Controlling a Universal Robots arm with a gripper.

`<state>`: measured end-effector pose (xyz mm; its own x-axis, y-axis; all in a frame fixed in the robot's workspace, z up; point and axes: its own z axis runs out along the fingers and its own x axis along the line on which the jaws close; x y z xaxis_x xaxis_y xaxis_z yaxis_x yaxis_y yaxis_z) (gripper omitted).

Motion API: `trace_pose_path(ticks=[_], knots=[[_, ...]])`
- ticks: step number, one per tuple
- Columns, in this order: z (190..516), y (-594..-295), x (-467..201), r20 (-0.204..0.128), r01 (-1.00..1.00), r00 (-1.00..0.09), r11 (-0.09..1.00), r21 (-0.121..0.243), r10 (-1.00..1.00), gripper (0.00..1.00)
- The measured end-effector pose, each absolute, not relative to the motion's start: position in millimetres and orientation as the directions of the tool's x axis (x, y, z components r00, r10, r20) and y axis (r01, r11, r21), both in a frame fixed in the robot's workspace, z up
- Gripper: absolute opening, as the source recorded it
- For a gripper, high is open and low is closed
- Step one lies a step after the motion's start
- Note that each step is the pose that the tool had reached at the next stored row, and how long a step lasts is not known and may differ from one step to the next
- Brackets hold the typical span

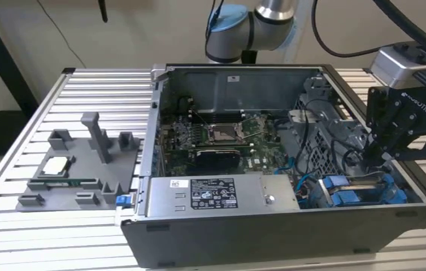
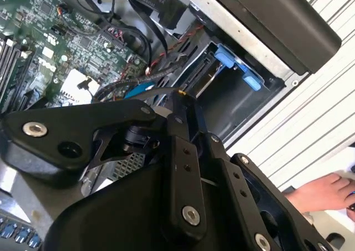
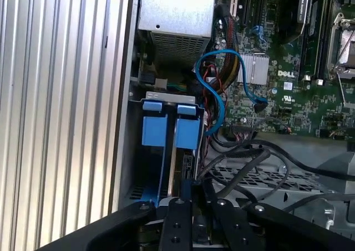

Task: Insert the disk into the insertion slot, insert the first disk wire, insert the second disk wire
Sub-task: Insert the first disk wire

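The insertion slot (image 1: 403, 191) (image 3: 133, 151) sits in the case corner nearest the exterior view's lower right. Two blue-framed carriers stand in it side by side. The disk (image 3: 188, 133) (image 1: 356, 197) (image 2: 228, 57) is the one in line with my fingertips, with the other carrier (image 3: 155, 130) beside it. My gripper (image 1: 370, 161) (image 3: 191, 187) (image 2: 180, 96) reaches down into the case just above the disk's rear edge. It is shut on the black plug of a disk wire (image 3: 244, 154), which trails off over the perforated metal cage. A blue disk wire (image 3: 217, 90) loops from the motherboard down toward the carriers.
The open dark grey case (image 1: 273, 237) lies on a slatted aluminium table (image 1: 92, 90). Inside are the power supply (image 1: 217, 195), the motherboard (image 1: 221, 135) and loose black cables. A grey fixture tray (image 1: 77, 169) lies at the exterior view's left. A person's hand (image 2: 321, 193) rests outside the case.
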<state>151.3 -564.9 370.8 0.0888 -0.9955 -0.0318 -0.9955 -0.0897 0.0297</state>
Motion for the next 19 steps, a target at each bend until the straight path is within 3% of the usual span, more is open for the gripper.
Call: trace_pose_path(ticks=[19], knots=[[364.4,-564.9,154.8,-0.036,-0.996,0.085,-0.086,0.029,-0.996,0.19]])
